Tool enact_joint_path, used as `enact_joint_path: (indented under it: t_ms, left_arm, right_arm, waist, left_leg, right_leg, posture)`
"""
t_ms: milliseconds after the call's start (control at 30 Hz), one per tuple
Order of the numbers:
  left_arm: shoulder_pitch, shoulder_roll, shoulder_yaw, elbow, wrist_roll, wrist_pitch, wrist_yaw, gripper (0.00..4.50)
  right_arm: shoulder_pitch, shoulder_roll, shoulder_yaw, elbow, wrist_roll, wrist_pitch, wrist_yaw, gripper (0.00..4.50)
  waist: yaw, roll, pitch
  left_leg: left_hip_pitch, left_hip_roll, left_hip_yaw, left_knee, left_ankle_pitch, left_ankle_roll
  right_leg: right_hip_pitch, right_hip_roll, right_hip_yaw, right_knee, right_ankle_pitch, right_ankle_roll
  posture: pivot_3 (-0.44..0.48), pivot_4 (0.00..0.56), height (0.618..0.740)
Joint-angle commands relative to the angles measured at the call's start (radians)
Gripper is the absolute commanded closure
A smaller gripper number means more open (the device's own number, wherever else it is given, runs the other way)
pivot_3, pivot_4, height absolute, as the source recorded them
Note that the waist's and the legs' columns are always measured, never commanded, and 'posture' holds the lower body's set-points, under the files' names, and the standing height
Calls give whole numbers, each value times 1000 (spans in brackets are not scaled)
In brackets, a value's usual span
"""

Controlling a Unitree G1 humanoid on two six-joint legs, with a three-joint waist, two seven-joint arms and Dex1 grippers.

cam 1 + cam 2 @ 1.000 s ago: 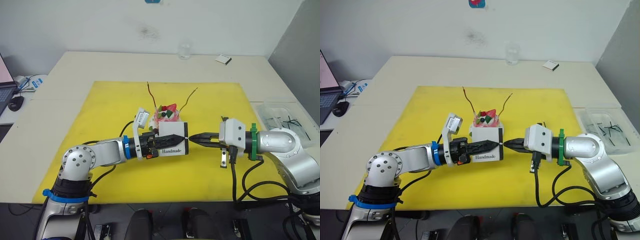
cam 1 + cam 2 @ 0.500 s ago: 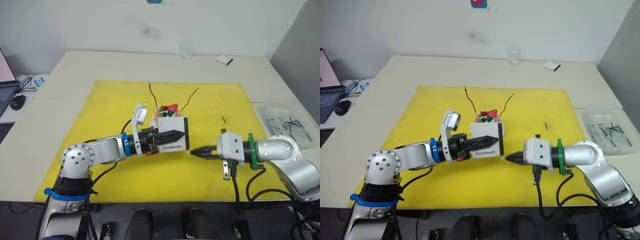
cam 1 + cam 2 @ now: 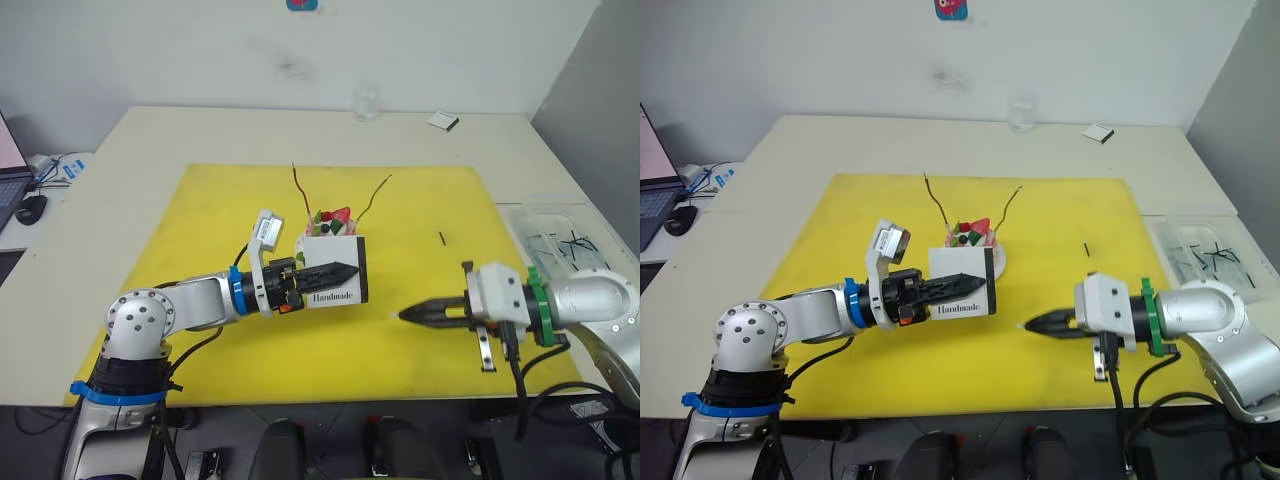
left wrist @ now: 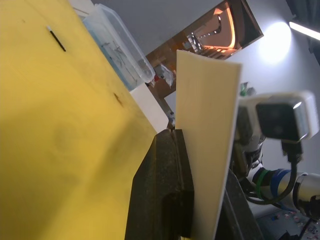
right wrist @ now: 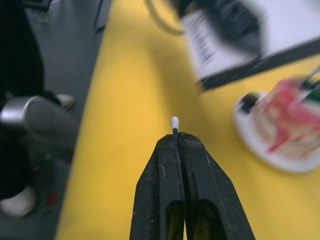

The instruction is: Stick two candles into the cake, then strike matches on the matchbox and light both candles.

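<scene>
The right gripper (image 5: 176,137) has its two black tapered fingers pressed together on a match (image 5: 174,124), a thin dark stick whose small white rounded head pokes just past the fingertips; in the head views the match runs along the fingers' line, pointing toward 9 o'clock, at the matchbox but well apart from it. The left gripper (image 3: 340,270) pinches the matchbox (image 3: 336,283), a flat white cardboard rectangle with "Handmade" printed in black and a black striking strip down the edge at its 3 o'clock side; one matte black finger lies across the printed face, pointing toward 3 o'clock, and the box is held on edge above the mat, its long axis running 12 to 6 o'clock. Just beyond the box, at its 12 o'clock, sits the cake (image 3: 333,222), small and round with white cream, a red strawberry and green and dark bits on top, on a white plate (image 3: 995,262). Two thin wavy candles stand in it: a dark red one (image 3: 300,188) leaning toward 11 o'clock and an olive-gold one (image 3: 376,193) leaning toward 1 o'clock. Everything rests over a smooth yellow mat (image 3: 200,220) on a pale table (image 3: 150,130). A loose match (image 3: 441,238) lies on the mat at 3 o'clock from the cake, and a clear plastic tray (image 3: 556,238) holding more dark sticks sits off the mat's edge at 3 o'clock.
</scene>
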Motion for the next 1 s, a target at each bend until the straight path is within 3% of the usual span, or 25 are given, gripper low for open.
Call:
enact_joint_path:
  t_ms: [33,333,900,933,1000]
  left_arm:
    - [-10,-14,-6,-25,11,-2,-20,4500]
    - [-34,-32,-4,-18,-9,4,-8,4500]
    - [-60,-57,1,-11,-46,7,29,4500]
    - [-62,-58,2,-10,-48,7,29,4500]
    - [-89,-58,6,6,-59,11,27,4500]
  right_arm:
    - [-45,31,5,-13,-14,-9,-50,4486]
    - [-67,60,76,16,-125,2,-118,4486]
    - [-36,57,130,17,-194,-48,-85,4486]
    - [-33,53,134,16,-197,-51,-79,4486]
    - [79,-76,163,-34,-185,-27,44,4486]
  waist:
    - [2,0,0]
    - [2,0,0]
    - [2,0,0]
    - [2,0,0]
    - [9,0,0]
  left_leg:
    - [0,0,0,0,0,0]
    - [-2,0,1,0,0,0]
    - [-2,0,1,0,0,0]
    - [-2,0,1,0,0,0]
    - [-2,0,1,0,0,0]
  right_leg:
    - [0,0,0,0,0,0]
    - [-1,-1,0,-1,-1,1]
    - [-1,-1,0,-1,-1,1]
    - [-1,-1,0,-1,-1,1]
    - [-1,-1,0,-1,-1,1]
  posture:
    - [0,150,740]
    - [0,150,740]
    - [0,150,740]
    - [0,150,740]
    - [0,150,740]
